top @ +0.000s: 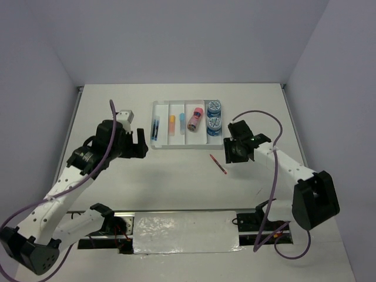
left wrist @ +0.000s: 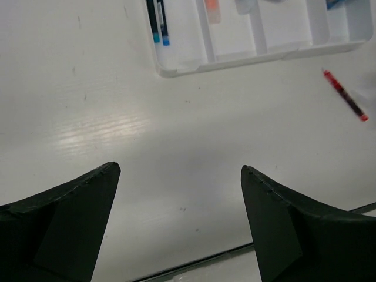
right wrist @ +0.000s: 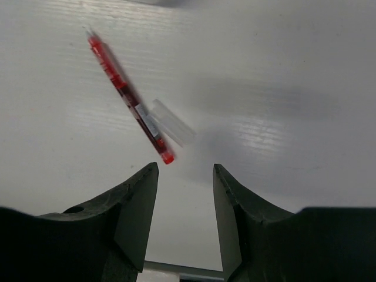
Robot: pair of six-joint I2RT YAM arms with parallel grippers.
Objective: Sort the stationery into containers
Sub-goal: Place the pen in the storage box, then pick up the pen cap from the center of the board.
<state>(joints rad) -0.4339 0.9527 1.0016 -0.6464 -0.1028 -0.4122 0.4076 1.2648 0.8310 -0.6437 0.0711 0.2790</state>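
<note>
Pen: red pen (right wrist: 129, 100) lies loose on the table (top: 176, 188), outside the tray (left wrist: 247, 57), off its near-right corner.
Axis: diagonal; in the top view it runs far-left to near-right.
R fingers: right gripper (right wrist: 185, 176) abt half open, bare table in the gap, nothing held.
Pen vs R fingers: in the R wrist view the pen sits ahead and left of the gap. Its near end is just beyond the L-hand fingertip, not between the jaws. Pen crosses the jaw line at a slant, not square to it.
Odd bit: clear sliver (right wrist: 173, 122) beside the pen's near half; can't tell what it is.
L fingers: left gripper (left wrist: 179, 188) wide open, empty, over bare table near the tray's L end.
Nearer arm: R, close by; L well apart from the pen.
Tray: blue pens (left wrist: 158, 23) in L-most slot.
Next (guess): R needs a shift left and fwd, maybe a wrist turn, to straddle the shaft.
</note>
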